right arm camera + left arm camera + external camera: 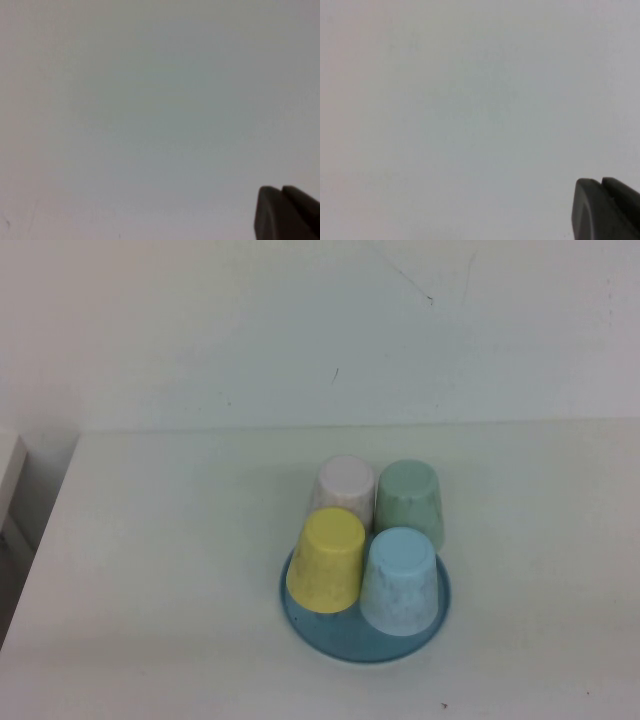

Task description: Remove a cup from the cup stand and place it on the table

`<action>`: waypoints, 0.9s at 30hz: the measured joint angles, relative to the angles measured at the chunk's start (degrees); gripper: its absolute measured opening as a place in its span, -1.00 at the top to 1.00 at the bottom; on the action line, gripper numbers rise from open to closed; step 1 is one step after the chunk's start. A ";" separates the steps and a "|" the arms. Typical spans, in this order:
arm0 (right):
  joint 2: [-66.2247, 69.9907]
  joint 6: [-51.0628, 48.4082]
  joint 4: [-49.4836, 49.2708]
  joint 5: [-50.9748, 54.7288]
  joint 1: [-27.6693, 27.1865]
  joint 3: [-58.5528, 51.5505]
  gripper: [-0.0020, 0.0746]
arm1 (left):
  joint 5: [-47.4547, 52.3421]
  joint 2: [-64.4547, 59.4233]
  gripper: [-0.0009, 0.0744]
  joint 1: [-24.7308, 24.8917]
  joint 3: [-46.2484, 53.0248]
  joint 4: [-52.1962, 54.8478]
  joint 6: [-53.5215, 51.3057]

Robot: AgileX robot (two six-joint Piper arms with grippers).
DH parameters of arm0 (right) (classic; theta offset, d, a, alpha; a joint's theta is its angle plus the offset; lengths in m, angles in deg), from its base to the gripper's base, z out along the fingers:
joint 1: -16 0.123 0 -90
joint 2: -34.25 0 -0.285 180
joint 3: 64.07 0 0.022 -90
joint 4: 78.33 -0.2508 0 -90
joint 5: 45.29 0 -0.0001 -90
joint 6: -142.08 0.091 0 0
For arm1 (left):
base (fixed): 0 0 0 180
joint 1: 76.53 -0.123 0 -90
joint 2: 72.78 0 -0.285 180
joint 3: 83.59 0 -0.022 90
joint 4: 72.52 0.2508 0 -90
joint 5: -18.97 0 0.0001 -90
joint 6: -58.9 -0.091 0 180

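Four upturned cups are crowding the round teal-blue cup stand (345, 645); the small yellow speckled plastic cup (327, 561) is tilting at its front-left. The left gripper (606, 210) and right gripper (285, 212) are each showing only a dark tip, seemingly over the plain white table (160, 570), grip state untellable.

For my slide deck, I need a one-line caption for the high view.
Four upturned cups, the yellow cup among them, sit on the teal cup stand on the white table; neither gripper shows here.

left gripper (606, 210): cut off at frame corner, only dark tip seen | right gripper (285, 212): same | cup stand (330, 632): pegs hidden under cups
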 joint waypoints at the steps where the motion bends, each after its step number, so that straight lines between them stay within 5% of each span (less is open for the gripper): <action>1: 0.00 0.00 0.00 -1.13 0.00 0.00 0.95 | -0.91 0.00 0.98 0.00 0.00 0.00 0.00; 11: 0.00 0.40 -6.73 -2.87 0.00 0.28 0.95 | -1.15 0.00 0.98 0.00 0.00 -1.13 3.55; 17: 0.00 1.38 -7.52 27.96 0.00 12.27 0.95 | 12.18 0.00 0.98 0.00 -3.23 -5.91 4.53; 27: 11.88 -8.60 -7.90 56.96 0.00 27.94 0.95 | 43.08 -9.62 0.98 0.00 -19.36 -8.17 1.43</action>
